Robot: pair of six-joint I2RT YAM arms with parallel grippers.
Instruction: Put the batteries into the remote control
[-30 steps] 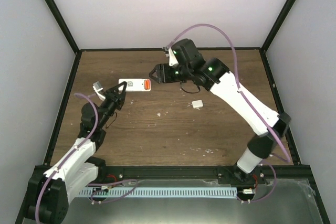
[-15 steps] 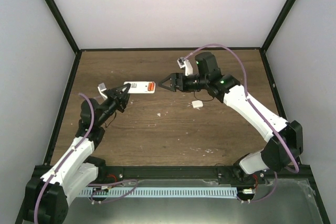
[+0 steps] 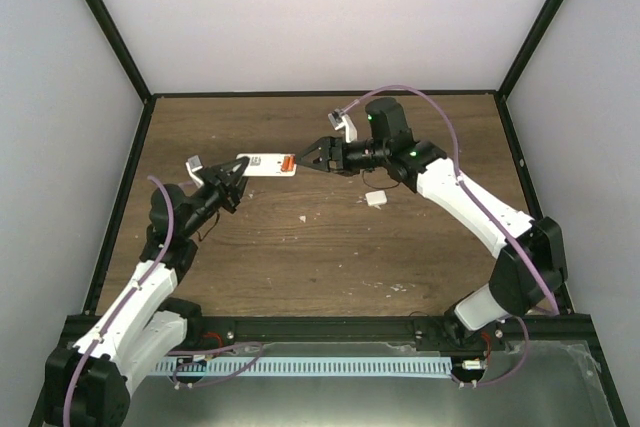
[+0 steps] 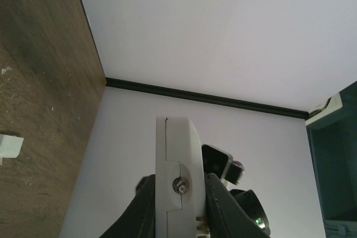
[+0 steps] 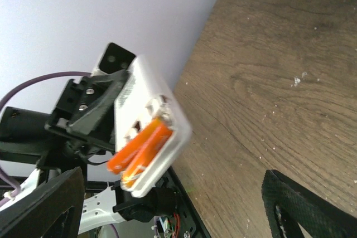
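My left gripper [image 3: 232,175] is shut on the white remote control [image 3: 262,164] and holds it above the table, its far end toward the right arm. In the left wrist view the remote [image 4: 177,165] stands edge-on between the two dark fingers [image 4: 144,207]. Two orange batteries [image 5: 140,147] lie side by side in the open compartment at the remote's [image 5: 146,90] end; from above they show as an orange patch [image 3: 286,163]. My right gripper [image 3: 304,159] is open and empty, its tips just right of that end, with one finger [image 5: 301,207] low on the right.
A small white square cover piece [image 3: 376,198] lies on the wooden table [image 3: 330,247] under the right forearm, and it also shows at the left edge as the cover piece [image 4: 10,145]. Small white crumbs [image 3: 307,217] dot the board. Black frame rails border the table.
The right gripper opened wider, drew back to the right of the remote, then came in again to its battery end. The left arm shifted the remote slightly right.
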